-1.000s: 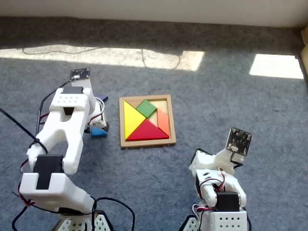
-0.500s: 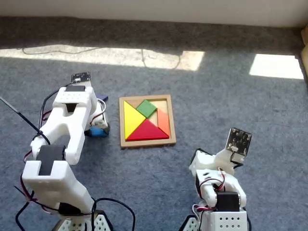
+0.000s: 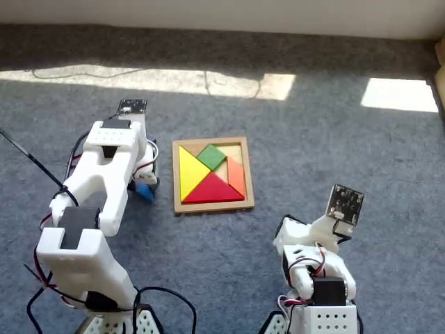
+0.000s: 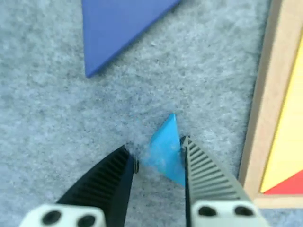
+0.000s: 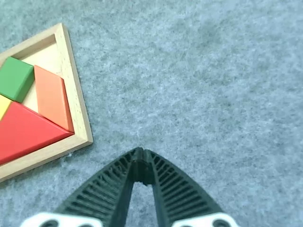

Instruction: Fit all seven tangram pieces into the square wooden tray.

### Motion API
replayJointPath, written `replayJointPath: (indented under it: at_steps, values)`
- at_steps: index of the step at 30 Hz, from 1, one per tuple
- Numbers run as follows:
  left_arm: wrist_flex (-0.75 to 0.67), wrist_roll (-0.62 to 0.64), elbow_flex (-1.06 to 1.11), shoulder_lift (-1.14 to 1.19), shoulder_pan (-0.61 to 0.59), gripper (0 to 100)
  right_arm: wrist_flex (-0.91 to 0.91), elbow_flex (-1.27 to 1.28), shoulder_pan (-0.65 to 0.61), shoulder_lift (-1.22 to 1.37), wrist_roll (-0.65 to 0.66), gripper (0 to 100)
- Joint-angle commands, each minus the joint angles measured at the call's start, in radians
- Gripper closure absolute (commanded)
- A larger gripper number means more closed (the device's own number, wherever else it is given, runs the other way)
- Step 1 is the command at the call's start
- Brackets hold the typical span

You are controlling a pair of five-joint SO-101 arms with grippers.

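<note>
**Four pieces seated, a fifth between the left pincer's fingers**

The left pincer [image 4: 157, 148] is narrowed around a small light-blue triangle [image 4: 164, 152]. One finger lies flat against the triangle's side and the other is at its opposite edge, but I judge the piece not yet gripped. The triangle is between the fingers. I cannot tell whether it has left the grey carpeted tabletop [image 3: 334, 139]. It is just beside the outer rim of the square wooden tray [image 3: 214, 207], on the side nearest the left arm.

A larger dark-blue triangle [image 4: 118, 28] lies flat on the carpet a little beyond the light-blue piece, apart from it and outside the tray.

Inside the tray:
- The yellow triangle [image 3: 186, 174] fills the side towards the left arm.
- The red triangle [image 3: 214, 189] fills the near side.
- The green square [image 3: 211, 156] sits on its point above where the yellow and red triangles meet.
- The orange parallelogram [image 3: 237, 175] runs along the far side from the left arm.

Bare wood shows along the tray's top edge and in its upper corner beside the orange piece.

The right pincer [image 5: 140, 165] is pinched together with nothing in it, low over the carpet off the tray's near corner.

With four of seven pieces in, the task looks a little over half done. The light-blue triangle seems to be the piece being picked up. The dark-blue triangle and one more piece are still to go in.
</note>
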Motion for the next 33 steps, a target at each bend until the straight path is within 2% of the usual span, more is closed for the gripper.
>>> replayJointPath:
  at_steps: [1, 8, 13, 18, 25, 29, 33]
  values:
    - [0.072, -0.046, -0.071, -0.074, 0.025, 91, 0.001, 0.124, 0.012, -0.002, 0.002, 99.3]
    - [0.11, -0.089, -0.065, -0.288, 0.171, 91, 0.001, 0.124, 0.012, -0.002, 0.002, 99.3]
    - [0.106, -0.084, -0.074, -0.306, 0.277, 91, 0.001, 0.124, 0.012, -0.002, 0.002, 99.3]
    - [0.124, -0.084, -0.068, -0.318, 0.297, 90, 0.001, 0.124, 0.012, -0.002, 0.002, 99.3]
    - [0.362, -0.097, -0.067, -0.32, 0.292, 79, 0.001, 0.124, 0.012, -0.002, 0.003, 99.3]
    - [0.408, -0.221, -0.022, -0.398, 0.298, 81, 0.001, 0.124, 0.012, -0.002, 0.003, 99.3]
    - [0.405, -0.345, 0.137, -0.598, 0.298, 79, 0.001, 0.124, 0.012, -0.002, 0.003, 99.3]
